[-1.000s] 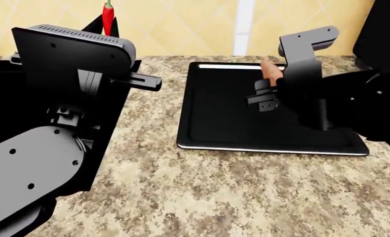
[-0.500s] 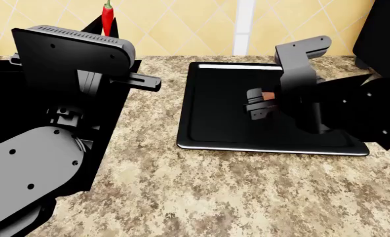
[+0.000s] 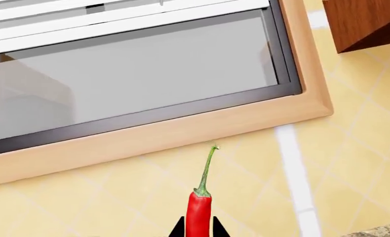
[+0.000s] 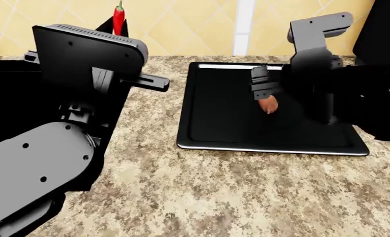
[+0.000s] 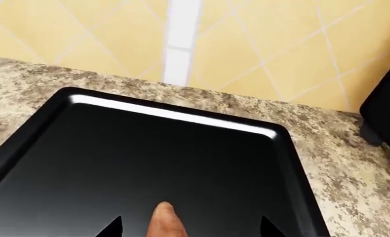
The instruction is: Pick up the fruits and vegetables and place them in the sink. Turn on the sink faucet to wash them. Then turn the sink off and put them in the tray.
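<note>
My left gripper (image 3: pixel 198 230) is shut on the red chili pepper (image 3: pixel 198 217), held upright with its green stem up. In the head view the chili (image 4: pixel 118 17) sticks up above the left arm, over the sink's (image 4: pixel 1 98) right edge. My right gripper (image 5: pixel 189 228) is open, with its jaws wide apart, above the black tray (image 5: pixel 116 148). The sweet potato's (image 5: pixel 163 224) tip shows between the jaws and touches neither. In the head view the sweet potato (image 4: pixel 268 103) is just below the right gripper (image 4: pixel 266 94), over the tray (image 4: pixel 208 133). The faucet is out of view.
Speckled granite counter (image 4: pixel 214 192) surrounds the tray. A yellow tiled wall (image 4: pixel 202 24) stands behind it. A dark appliance (image 4: pixel 386 29) stands at the back right. The left wrist view shows a window (image 3: pixel 136 74) and a wooden cabinet corner (image 3: pixel 366 19). The left arm hides most of the sink.
The right gripper rose a little over the tray and its jaws opened. The sweet potato went from high near the tray's back down to the tray's middle. The left arm shifted slightly right with the chili.
</note>
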Available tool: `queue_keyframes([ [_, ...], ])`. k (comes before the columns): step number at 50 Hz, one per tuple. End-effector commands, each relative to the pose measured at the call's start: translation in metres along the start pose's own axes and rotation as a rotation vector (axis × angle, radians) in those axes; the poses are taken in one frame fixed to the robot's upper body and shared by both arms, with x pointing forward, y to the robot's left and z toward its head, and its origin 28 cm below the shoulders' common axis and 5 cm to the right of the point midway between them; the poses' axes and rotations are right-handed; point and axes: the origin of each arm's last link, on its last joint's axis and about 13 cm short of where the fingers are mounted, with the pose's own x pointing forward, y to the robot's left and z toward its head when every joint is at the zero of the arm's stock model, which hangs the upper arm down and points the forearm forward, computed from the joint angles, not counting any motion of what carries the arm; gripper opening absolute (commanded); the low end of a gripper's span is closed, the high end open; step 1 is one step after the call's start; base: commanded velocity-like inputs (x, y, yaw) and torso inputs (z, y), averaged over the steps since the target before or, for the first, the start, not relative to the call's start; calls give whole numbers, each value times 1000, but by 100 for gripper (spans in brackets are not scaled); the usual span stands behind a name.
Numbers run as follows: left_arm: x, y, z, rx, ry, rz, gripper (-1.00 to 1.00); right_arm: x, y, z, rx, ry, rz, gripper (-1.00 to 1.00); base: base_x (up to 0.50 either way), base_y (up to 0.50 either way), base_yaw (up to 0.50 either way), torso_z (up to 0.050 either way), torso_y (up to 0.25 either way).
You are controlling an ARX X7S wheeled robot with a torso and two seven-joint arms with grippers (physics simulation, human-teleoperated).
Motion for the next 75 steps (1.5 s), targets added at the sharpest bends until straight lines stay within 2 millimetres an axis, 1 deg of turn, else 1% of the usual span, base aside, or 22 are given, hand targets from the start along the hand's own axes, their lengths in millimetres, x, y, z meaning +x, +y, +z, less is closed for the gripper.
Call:
queue_keyframes([
  [1, 18, -20, -3, -9, 61, -87, -100, -23, -12, 23, 90, -215, -61, 100, 0, 0, 0, 0, 0],
  [3, 25, -24, -4, -36, 88, -113, -100, -28, -14, 25, 101, -241, -74, 100, 0, 0, 0, 0, 0],
  [7, 38, -35, -7, -129, 190, -218, -100, -39, -19, 29, 112, -308, -126, 100, 0, 0, 0, 0, 0],
  [10, 48, -43, -13, -206, 273, -306, -100, -46, -23, 30, 126, -345, -162, 100, 0, 0, 0, 0, 0],
  [13, 58, -48, -19, -243, 325, -352, -100, -51, -27, 29, 150, -370, -183, 100, 0, 0, 0, 0, 0],
  [16, 64, -53, -23, -284, 385, -416, -100, -54, -29, 29, 182, -394, -183, 100, 0, 0, 0, 0, 0],
  [22, 67, -64, -31, -375, 535, -582, -100, -54, -27, 28, 198, -417, -158, 100, 0, 0, 0, 0, 0],
  [28, 67, -75, -35, -369, 615, -707, -100, -54, -27, 28, 200, -420, -156, 100, 0, 0, 0, 0, 0],
  [35, 65, -86, -45, -326, 675, -750, -100, -53, -25, 28, 199, -419, -150, 100, 0, 0, 0, 0, 0],
  [43, 70, -97, -43, -303, 674, -765, -100, -53, -25, 28, 196, -415, -146, 100, 0, 0, 0, 0, 0],
  [44, 70, -96, -42, -296, 667, -761, 100, -54, -25, 28, 196, -415, -146, 100, 0, 0, 0, 0, 0],
  [51, 72, -95, -38, -288, 633, -737, 100, -52, -23, 27, 196, -407, -139, 100, 0, 0, 0, 0, 0],
  [65, 70, -95, -38, -271, 610, -738, 100, -51, -22, 25, 194, -400, -132, 100, 0, 0, 0, 0, 0],
  [75, 86, -74, -7, -288, 463, -627, 100, -51, -23, 25, 192, -399, -134, 100, 0, 0, 0, 0, 0],
])
